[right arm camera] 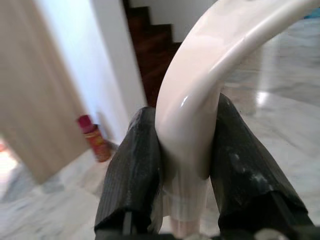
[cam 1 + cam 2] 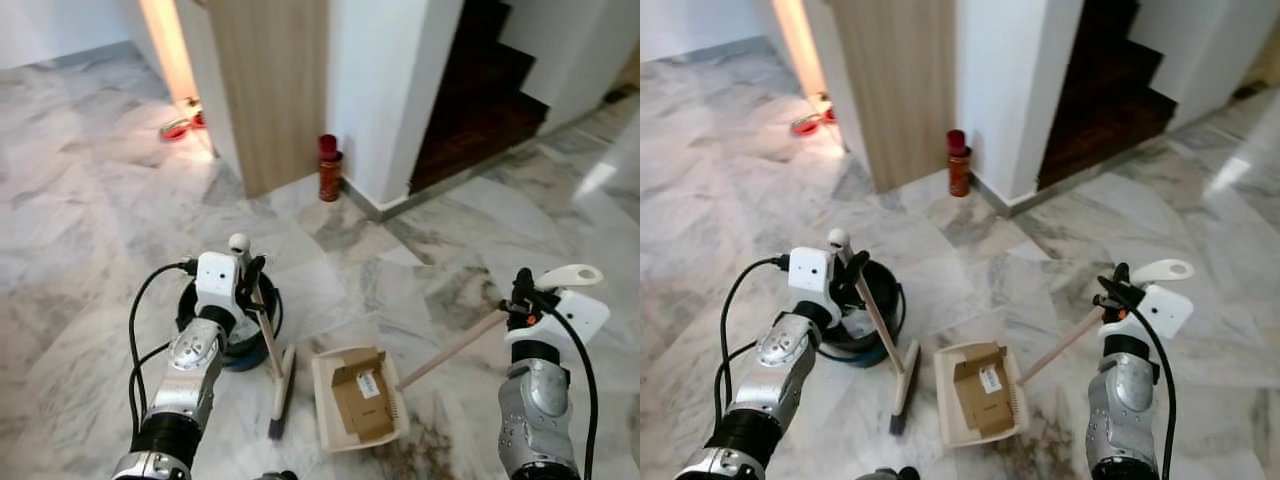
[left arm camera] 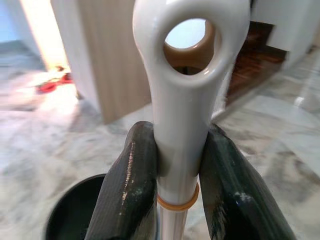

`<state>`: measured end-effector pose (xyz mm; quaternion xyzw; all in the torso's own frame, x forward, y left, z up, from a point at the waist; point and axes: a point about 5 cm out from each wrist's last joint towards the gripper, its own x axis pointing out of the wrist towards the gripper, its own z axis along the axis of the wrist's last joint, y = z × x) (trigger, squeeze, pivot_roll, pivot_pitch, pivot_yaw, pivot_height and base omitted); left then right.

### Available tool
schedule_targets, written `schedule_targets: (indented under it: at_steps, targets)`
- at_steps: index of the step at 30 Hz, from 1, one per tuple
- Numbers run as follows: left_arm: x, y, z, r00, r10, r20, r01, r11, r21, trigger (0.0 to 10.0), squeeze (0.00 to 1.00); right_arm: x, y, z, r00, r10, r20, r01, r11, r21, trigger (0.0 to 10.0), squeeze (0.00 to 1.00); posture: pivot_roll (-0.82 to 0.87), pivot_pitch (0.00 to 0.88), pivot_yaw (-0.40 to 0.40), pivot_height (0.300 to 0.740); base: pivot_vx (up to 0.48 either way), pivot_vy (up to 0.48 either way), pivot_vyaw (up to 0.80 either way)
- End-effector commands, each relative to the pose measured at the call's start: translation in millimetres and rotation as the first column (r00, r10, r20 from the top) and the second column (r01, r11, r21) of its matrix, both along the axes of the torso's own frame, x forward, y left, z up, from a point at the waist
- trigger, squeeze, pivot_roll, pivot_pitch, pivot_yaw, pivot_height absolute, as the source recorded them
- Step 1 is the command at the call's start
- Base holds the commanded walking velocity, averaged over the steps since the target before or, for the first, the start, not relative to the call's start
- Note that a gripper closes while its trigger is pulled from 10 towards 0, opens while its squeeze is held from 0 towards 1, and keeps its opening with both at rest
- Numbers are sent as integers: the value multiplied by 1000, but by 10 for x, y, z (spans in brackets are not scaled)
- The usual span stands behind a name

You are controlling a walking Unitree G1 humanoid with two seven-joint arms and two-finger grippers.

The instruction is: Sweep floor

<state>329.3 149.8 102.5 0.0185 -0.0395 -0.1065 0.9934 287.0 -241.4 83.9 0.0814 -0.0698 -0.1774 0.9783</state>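
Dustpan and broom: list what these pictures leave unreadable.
- Label on the cardboard in the dustpan: too small, eye views.
- Bin contents: hidden behind the left gripper, left eye view.
- Broom bristles: seen edge-on.
- Can print: too small.
- Right gripper: handle blocks the floor below.

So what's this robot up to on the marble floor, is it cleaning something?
It is sweeping. Its left claw is shut on the white handle of a small broom, whose head rests on the floor. Its right claw is shut on the long handle of a dustpan lying flat beside the broom. A piece of brown cardboard sits in the pan. A dark round bin stands next to the left arm.
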Motion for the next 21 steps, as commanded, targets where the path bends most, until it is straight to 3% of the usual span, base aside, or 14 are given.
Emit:
schedule_targets:
  at_steps: [1, 13, 21]
  targets:
    - [6, 9, 61, 1000, 1, 29, -1, 1000, 8, 10000, 0, 15, -10, 63, 999, -11, 39, 11, 1000, 11, 10000, 0, 135, 90, 13, 740, 0, 0, 800]
    - [-8, -15, 42, 1000, -16, 18, 16, 1000, 3, 10000, 0, 15, -17, 59, 999, -15, 36, 15, 1000, 10, 10000, 0, 140, 92, 13, 740, 0, 0, 800]
    - [-15, -19, 33, 1000, -21, 14, 21, 1000, 4, 10000, 0, 18, -51, 60, 999, -27, 33, 26, 1000, 16, 10000, 0, 143, 91, 11, 740, 0, 0, 0]
